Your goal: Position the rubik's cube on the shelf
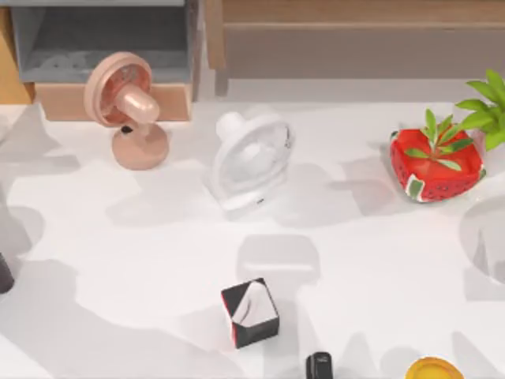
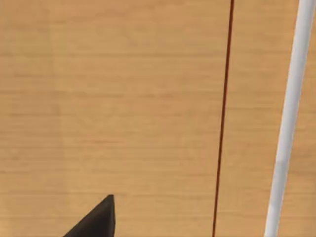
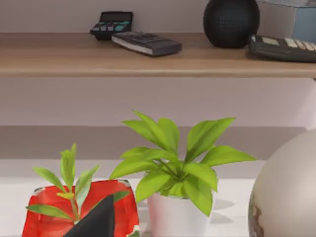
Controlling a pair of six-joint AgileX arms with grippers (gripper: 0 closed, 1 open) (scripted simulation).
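- Frankly, where the cube lies we cannot tell, so nothing is in hand and the task looks barely begun.
- Our left gripper (image 2: 94, 223) hangs close against a wooden surface. Our right gripper (image 3: 97, 220) faces the strawberry pot (image 1: 436, 162) and a leafy plant (image 3: 173, 168). Whether either is open or closed, we cannot tell.
- The shelf (image 1: 355, 11) runs along the back of the table, right of centre. Its plank already carries calculators (image 3: 145, 43) and a black ball (image 3: 231, 22).
- First risk: taking the black box (image 1: 249, 313) near the front for the cube, since it is the one cube-like thing on the open table.
- Second risk: a right-arm reach toward the shelf could sweep the plant or the pot, because both stand between that gripper and the plank.
- Third risk: the pink fan (image 1: 126, 110) and white fan (image 1: 248, 158) stand upright mid-table, so a low crossing path could topple them.
- Last risk: setting down on a crowded plank could nudge the calculators. We would pick a bare stretch.
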